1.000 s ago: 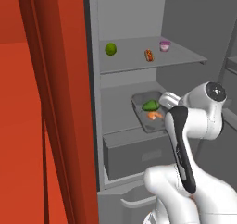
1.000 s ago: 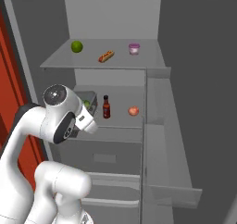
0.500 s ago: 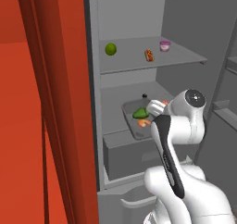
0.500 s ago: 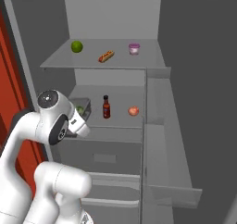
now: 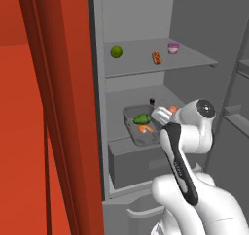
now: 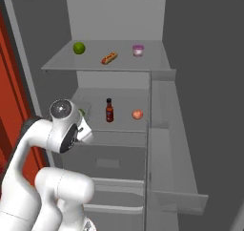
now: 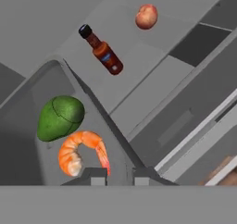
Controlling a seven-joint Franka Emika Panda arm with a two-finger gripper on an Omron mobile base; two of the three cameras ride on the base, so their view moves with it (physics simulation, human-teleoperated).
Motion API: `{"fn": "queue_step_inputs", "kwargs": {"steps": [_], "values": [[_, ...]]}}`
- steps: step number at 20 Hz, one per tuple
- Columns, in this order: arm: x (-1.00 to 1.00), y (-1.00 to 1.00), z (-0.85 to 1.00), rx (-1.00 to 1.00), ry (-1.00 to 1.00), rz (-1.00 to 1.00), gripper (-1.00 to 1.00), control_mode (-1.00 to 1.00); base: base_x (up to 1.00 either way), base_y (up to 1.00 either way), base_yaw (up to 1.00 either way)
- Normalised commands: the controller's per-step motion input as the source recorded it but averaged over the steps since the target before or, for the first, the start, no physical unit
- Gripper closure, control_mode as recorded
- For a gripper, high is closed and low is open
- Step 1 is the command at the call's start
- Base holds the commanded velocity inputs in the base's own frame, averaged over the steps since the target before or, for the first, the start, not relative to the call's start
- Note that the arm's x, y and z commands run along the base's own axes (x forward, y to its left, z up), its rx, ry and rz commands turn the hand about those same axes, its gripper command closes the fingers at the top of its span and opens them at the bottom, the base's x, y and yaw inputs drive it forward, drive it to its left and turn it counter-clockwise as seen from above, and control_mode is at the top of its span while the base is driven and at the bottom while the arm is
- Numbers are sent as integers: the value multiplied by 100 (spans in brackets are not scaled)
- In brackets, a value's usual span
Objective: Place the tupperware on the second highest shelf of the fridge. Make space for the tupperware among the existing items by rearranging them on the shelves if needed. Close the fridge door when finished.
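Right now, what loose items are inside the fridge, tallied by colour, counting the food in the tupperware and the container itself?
Green: 2, the lime and the avocado
Orange to red: 3, the hot dog, the shrimp, the round fruit
Pink: 1, the cup
Dark: 1, the black-capped bottle
Grey: 1, the tupperware
Total: 8

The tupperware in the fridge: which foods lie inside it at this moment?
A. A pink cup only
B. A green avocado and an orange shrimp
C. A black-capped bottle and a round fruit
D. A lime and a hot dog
B. In the hand view the tupperware holds a green avocado and an orange shrimp, while the bottle and the round fruit stand outside it on the shelf.
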Motion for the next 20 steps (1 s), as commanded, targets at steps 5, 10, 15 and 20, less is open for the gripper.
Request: {"fn": "queue_step_inputs", "kwargs": {"steps": [5,10,15,20], "values": [[40,12,0,6,1,4,100,-100,0,0,0],[53,34,-9,0,3,1,100,-100,0,0,0],[54,20,-4,0,0,0,100,-100,0,0,0],[48,11,-12,0,0,0,100,-100,0,0,0]]}}
